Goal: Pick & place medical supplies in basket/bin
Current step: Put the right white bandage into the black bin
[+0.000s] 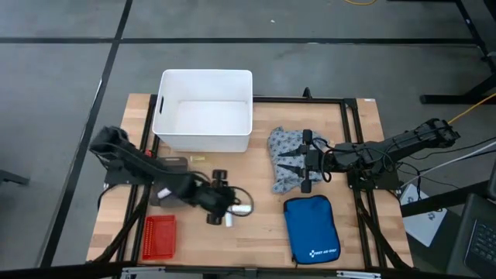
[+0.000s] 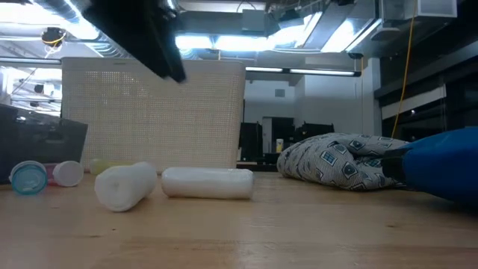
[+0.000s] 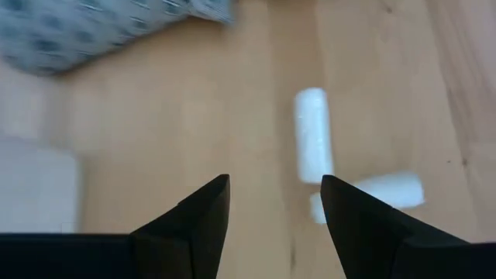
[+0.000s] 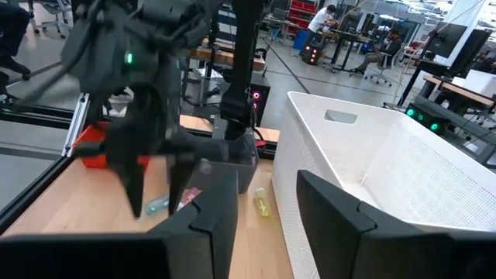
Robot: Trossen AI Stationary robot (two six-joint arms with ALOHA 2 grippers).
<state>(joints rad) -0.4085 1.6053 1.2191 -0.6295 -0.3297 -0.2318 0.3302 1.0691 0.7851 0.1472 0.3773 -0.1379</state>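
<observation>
Rolls [image 1: 239, 209] lie lower centre, touching. Left gripper [image 1: 225, 198] hovers above, fingers apart, empty. Right gripper [image 1: 293, 165] over garment [image 1: 285, 157], fingers apart. Basket [image 1: 160, 235] lower left. Risk: off-centre close nudges rolls, they roll away.

Two short white cylindrical rolls [image 3: 314, 144] lie flat on the wood just beyond my left gripper's [image 1: 230, 203] spread fingertips [image 3: 219, 190]; the second roll [image 3: 370, 194] is at an angle to the first, ends nearly touching. Neither is between the fingers. Grey-blue dotted cloth garment [image 1: 285, 154] is crumpled in a heap, right gripper [image 1: 291, 165] over it. Small flat red mesh plastic basket [image 1: 160, 235] sits well behind the left fingers, near the table's front edge. Tiny vials [image 4: 263, 203] lie ahead of the right fingers [image 4: 335, 205].
</observation>
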